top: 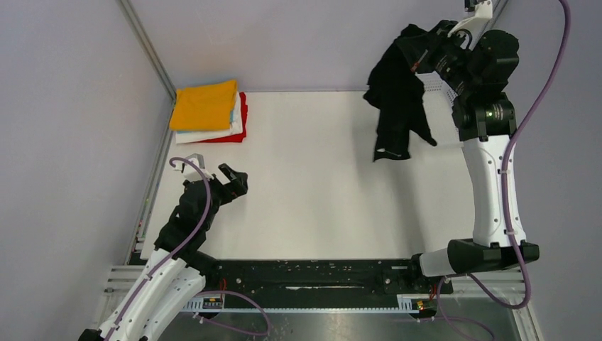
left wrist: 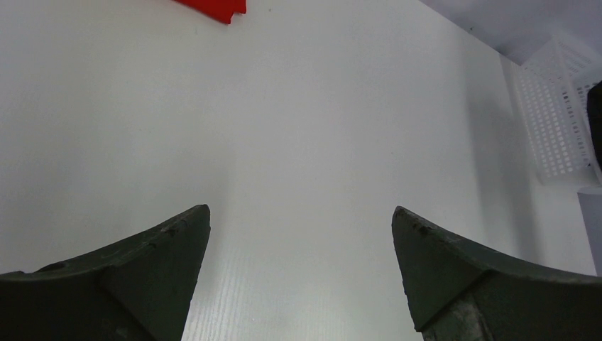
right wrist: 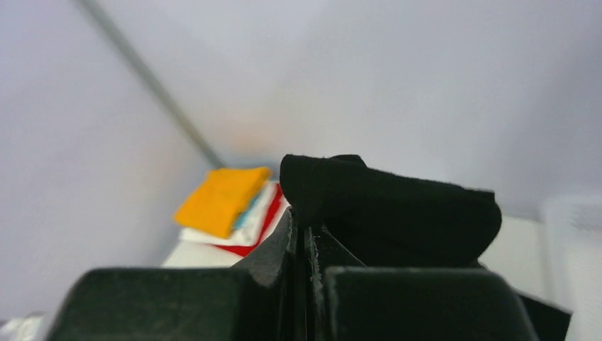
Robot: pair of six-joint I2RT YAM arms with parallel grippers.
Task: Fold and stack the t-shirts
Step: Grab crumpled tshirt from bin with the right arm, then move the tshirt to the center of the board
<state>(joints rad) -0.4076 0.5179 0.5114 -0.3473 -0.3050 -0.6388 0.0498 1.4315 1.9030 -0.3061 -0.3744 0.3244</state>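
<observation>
My right gripper [top: 420, 51] is shut on the black t-shirt [top: 394, 99] and holds it high above the table's far right; the shirt hangs loose below it. In the right wrist view the jaws stand pressed together with black cloth [right wrist: 397, 213] bunched over them. A folded stack with the orange-yellow shirt [top: 204, 105] on top of light blue, white and red ones [top: 243, 114] lies at the far left corner; it also shows in the right wrist view [right wrist: 221, 199]. My left gripper [top: 238, 179] is open and empty low over the table's left side, fingers [left wrist: 163, 270] wide apart.
The white mesh basket [top: 441, 89] stands at the far right corner, mostly hidden behind the right arm; it shows in the left wrist view [left wrist: 554, 106]. Metal frame posts [top: 145, 46] rise at both back corners. The white table [top: 312, 192] has a rail along its near edge.
</observation>
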